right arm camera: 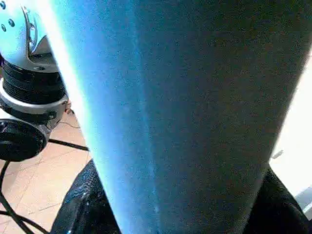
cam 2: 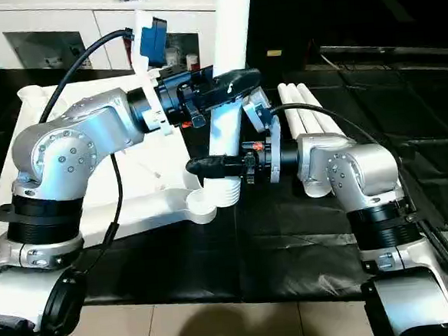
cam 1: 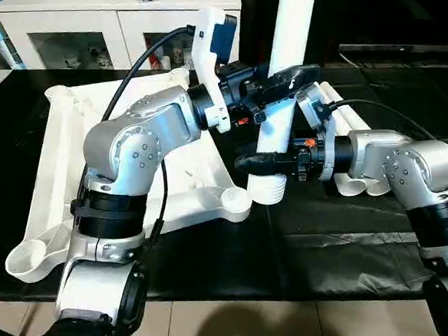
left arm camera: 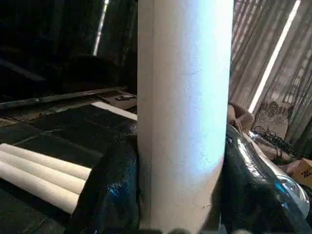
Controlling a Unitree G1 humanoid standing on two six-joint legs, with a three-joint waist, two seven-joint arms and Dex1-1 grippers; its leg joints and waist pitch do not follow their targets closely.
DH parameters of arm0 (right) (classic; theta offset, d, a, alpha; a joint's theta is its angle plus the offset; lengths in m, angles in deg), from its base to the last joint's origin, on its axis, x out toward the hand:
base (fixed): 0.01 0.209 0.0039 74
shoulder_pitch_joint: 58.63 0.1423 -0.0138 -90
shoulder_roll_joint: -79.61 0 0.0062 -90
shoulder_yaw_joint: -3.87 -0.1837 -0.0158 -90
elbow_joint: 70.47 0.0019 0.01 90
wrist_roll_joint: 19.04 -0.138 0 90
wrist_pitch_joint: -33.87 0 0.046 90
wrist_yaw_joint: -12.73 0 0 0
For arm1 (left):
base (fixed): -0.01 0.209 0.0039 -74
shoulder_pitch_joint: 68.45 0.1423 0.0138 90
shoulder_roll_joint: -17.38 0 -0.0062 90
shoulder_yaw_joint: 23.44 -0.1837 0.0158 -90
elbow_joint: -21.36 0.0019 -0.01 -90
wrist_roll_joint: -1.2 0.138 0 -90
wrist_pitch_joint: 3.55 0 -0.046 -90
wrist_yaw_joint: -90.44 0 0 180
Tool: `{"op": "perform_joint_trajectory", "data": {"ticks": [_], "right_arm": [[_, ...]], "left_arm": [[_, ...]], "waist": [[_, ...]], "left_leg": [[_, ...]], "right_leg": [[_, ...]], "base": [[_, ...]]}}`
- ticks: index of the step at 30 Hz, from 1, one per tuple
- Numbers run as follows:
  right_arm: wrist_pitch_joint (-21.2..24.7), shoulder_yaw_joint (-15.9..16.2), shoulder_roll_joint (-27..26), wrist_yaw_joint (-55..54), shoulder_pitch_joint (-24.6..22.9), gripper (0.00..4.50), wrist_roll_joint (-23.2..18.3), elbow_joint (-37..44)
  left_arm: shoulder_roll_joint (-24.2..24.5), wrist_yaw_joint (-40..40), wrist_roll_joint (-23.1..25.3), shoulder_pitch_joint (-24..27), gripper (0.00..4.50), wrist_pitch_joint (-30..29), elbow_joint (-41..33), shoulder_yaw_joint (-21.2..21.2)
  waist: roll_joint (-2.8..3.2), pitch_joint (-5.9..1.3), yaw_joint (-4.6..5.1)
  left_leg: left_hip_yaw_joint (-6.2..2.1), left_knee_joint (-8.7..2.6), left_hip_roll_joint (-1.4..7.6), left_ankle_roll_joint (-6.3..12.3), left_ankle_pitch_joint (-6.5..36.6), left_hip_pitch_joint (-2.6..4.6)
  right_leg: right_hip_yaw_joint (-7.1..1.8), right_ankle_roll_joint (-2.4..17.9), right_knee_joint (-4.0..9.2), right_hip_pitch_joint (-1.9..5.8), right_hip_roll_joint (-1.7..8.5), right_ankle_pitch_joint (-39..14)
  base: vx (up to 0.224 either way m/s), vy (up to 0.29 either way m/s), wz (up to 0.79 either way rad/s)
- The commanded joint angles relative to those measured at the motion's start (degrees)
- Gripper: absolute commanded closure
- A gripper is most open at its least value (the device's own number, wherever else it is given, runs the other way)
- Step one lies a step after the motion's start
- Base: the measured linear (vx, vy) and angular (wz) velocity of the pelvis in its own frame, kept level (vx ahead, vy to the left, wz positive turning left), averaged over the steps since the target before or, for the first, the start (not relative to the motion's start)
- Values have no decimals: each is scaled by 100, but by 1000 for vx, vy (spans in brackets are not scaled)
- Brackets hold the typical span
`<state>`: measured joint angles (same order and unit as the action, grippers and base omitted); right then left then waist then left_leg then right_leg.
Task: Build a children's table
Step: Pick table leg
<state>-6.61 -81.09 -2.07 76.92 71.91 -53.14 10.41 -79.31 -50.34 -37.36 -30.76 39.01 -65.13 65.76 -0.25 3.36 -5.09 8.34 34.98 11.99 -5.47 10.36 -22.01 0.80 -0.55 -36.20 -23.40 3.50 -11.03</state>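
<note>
The children's table top [cam 1: 54, 164] lies upside down on the black cloth at the left, its ribbed underside facing up. A white leg [cam 1: 277, 130] stands nearly upright, tilted a little to the right at its top. My left gripper [cam 1: 283, 83] is shut on the leg higher up, and the fingers [left arm camera: 109, 195] press against both of its sides. My right gripper [cam 1: 258, 164] is shut on the same leg lower down, just above its ribbed end [cam 1: 267, 186]. That end sits just right of the near-right corner socket [cam 1: 234, 203], not inside it.
Spare white legs [cam 2: 304, 105] lie side by side on the cloth behind my right arm. A white cabinet with glass doors [cam 1: 84, 39] stands at the back left. The table's front edge runs close below, with tiled floor [cam 1: 242, 320] beyond it.
</note>
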Motion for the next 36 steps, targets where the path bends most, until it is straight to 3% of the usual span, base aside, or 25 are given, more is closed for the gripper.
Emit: {"op": "perform_joint_trajectory", "data": {"ticks": [1, 9, 18, 20, 31, 36], "right_arm": [[41, -10, 51, -64, 42, 245, 25, -2], [104, 9, 20, -128, -7, 245, -5, 146], [161, 1, 15, -171, -72, 246, -41, 244], [174, 0, 11, -184, -82, 246, -49, 263], [163, 28, -38, -239, -147, 250, -37, 265], [85, -45, -177, -474, -161, 251, 1, 187]], "left_arm": [[5, 240, -171, -157, 268, -48, -281, -59], [59, 234, -264, -97, 268, -155, -479, -17], [-5, 90, -224, -93, 268, -177, -552, -47], [-34, 52, -251, -100, 212, -206, -565, -18], [-90, 59, -516, -67, 131, -392, -747, 107], [-257, -149, -758, -98, 101, -461, -704, 423]], "waist": [[-67, -481, -4], [-30, -483, -12], [-44, -475, -6], [-46, -474, -9], [-47, -471, -11], [-49, -476, -14]], "left_leg": [[136, -306, -36, 201, 152, 66], [123, -307, -35, 169, 131, 69], [129, -316, -37, 118, 244, 66], [129, -313, -41, 129, 239, 64], [128, -316, -40, 116, 270, 62], [129, -313, -43, 96, 242, 58]], "right_leg": [[-93, 1583, 294, 422, 215, 331], [-88, 1601, 279, 420, 211, 452], [-91, 1568, 301, 419, 209, 298], [-93, 1560, 302, 419, 210, 291], [-91, 1540, 308, 413, 209, 184], [-90, 1569, 300, 411, 213, 262]], "base": [[0, 0, 0], [0, 0, 0], [0, 0, 0], [0, 0, 0], [0, 0, 0], [0, 0, 0]]}}
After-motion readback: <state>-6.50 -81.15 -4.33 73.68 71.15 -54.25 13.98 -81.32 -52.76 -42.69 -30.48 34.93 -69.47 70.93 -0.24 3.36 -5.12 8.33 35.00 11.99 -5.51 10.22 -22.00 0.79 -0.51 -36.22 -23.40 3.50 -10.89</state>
